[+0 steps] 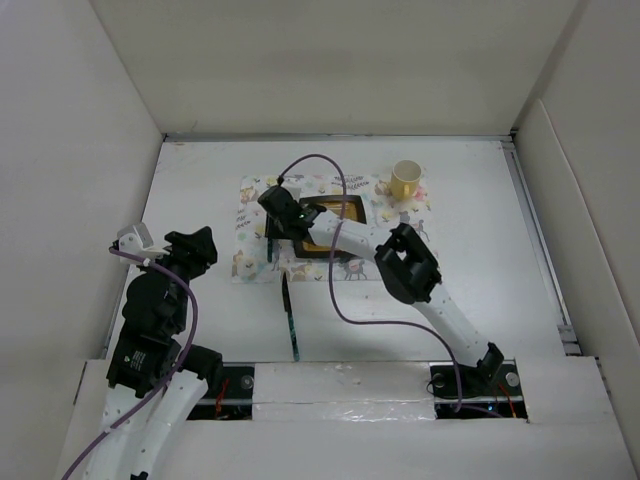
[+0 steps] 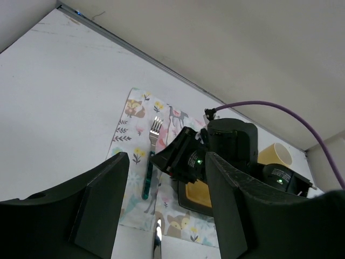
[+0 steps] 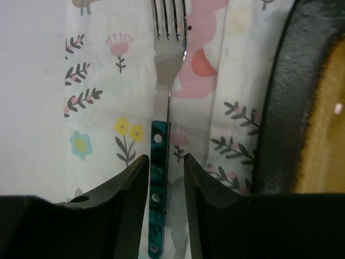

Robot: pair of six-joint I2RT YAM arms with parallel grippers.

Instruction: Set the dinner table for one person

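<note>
Straight ahead, past my parted left gripper (image 2: 166,162), I see a teal-handled steel fork (image 2: 153,141) lying on the animal-print cloth placemat (image 2: 131,127), the black right gripper (image 2: 161,161) over its handle.

- One dinner table (image 1: 200,180), white and walled.
- One animal-print placemat (image 1: 250,215).
- One black-rimmed plate (image 1: 355,203).
- One yellow cup (image 1: 405,180).
- One fork (image 3: 168,81) with a teal handle.
- One other long utensil (image 1: 291,320), type unclear.
- Two robot arms: left arm (image 1: 155,310), right arm (image 1: 410,265).
- Two purple cables (image 2: 269,102), one per arm.
</note>
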